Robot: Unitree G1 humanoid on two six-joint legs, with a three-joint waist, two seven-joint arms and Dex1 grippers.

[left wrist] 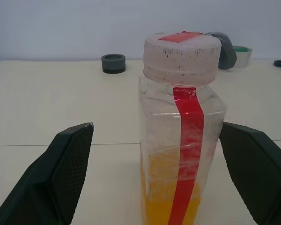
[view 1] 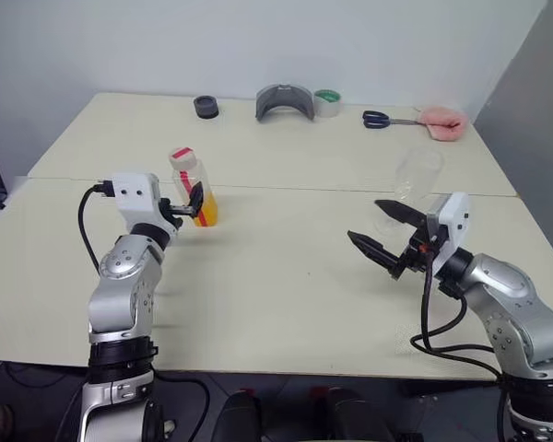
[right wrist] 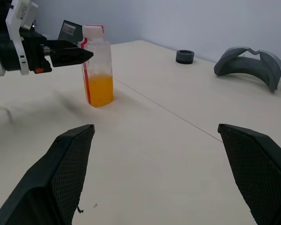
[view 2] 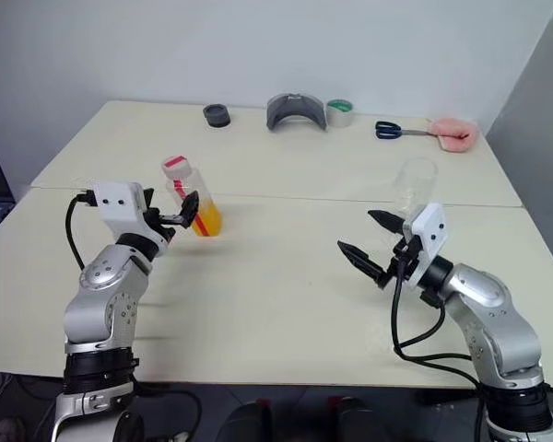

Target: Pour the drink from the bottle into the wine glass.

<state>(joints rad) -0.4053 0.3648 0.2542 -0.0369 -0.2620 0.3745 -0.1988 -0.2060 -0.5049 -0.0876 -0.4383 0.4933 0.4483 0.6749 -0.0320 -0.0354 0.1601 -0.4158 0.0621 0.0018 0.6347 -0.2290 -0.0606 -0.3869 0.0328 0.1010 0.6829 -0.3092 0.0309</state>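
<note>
A: Where's the bottle (view 1: 193, 187)?

B: Upright on the table (view 1: 286, 295), left of centre, cap (left wrist: 182, 50) still on, the drink (right wrist: 99, 91) filling only its lower part. The left gripper (view 1: 186, 207) is level with it, fingers spread wide, one on either side of the body, holding nothing yet

A: And the other side?

B: The right gripper (view 1: 380, 229) hangs above the table with its fingers just as wide apart, empty. The glass (view 1: 413, 180) stands just behind it, nearer the far right of the table

A: What worries you?

B: Two things. The bottle sits closer to one finger (left wrist: 253, 164) than the other (left wrist: 61, 173), so I'd judge an uneven close could nudge it sideways or tip it before both pads bite. It's light and mostly empty, so it wouldn't take much

A: And the second?

B: The right arm is close to the glass. A swing backward could knock it over. Also, the cap has to come off before any pour
</note>
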